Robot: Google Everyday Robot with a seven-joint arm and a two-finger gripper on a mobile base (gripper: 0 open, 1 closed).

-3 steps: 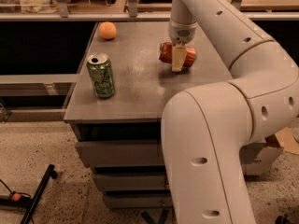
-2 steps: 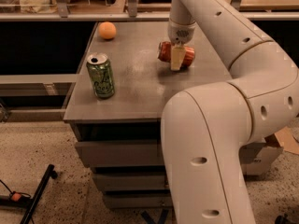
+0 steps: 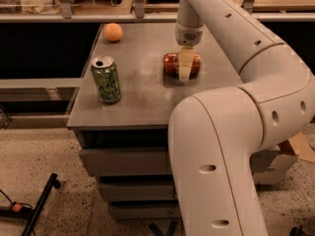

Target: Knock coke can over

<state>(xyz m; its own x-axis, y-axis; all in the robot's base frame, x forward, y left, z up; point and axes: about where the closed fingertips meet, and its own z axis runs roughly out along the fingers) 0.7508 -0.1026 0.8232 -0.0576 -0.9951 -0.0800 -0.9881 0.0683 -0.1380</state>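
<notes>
The red coke can [image 3: 171, 64] lies on its side on the grey cabinet top [image 3: 142, 95], right of the middle, its long axis running left to right. My gripper [image 3: 184, 68] hangs straight down from the white arm and sits right over and in front of the can's middle, covering part of it. The can's silver top is not clearly seen.
A green can [image 3: 106, 79] with pale markings stands upright near the front left of the top. A small orange ball [image 3: 113, 32] rests at the back left. My large white arm [image 3: 221, 146] fills the right foreground. Drawers lie below the top.
The coke can has gone from lying on its side at a slight angle by the gripper to lying straighter, left to right. The green can and the ball have not moved.
</notes>
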